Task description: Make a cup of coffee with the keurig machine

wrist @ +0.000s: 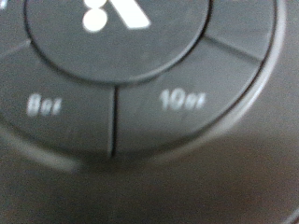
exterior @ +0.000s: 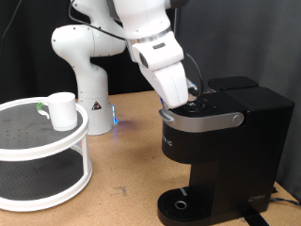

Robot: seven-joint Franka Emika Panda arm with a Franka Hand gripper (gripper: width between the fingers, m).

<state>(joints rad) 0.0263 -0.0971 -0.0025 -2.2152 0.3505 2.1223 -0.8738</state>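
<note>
The black keurig machine (exterior: 221,151) stands at the exterior view's right, lid closed, with its silver-grey handle (exterior: 202,120) facing front. My arm reaches down onto its top; the gripper's fingers are hidden against the button panel (exterior: 199,102). The wrist view is filled by that round panel (wrist: 140,84) from very close, with segments marked 8oz (wrist: 42,105) and 10oz (wrist: 182,101) below a centre button (wrist: 117,19). The white cup (exterior: 62,110) stands on the top tier of a white round stand (exterior: 42,151) at the left. The drip tray (exterior: 183,204) holds nothing.
The robot's white base (exterior: 85,66) rises behind the stand. Brown tabletop (exterior: 122,160) lies between the stand and the machine. A black cable (exterior: 282,200) trails off the machine's right side.
</note>
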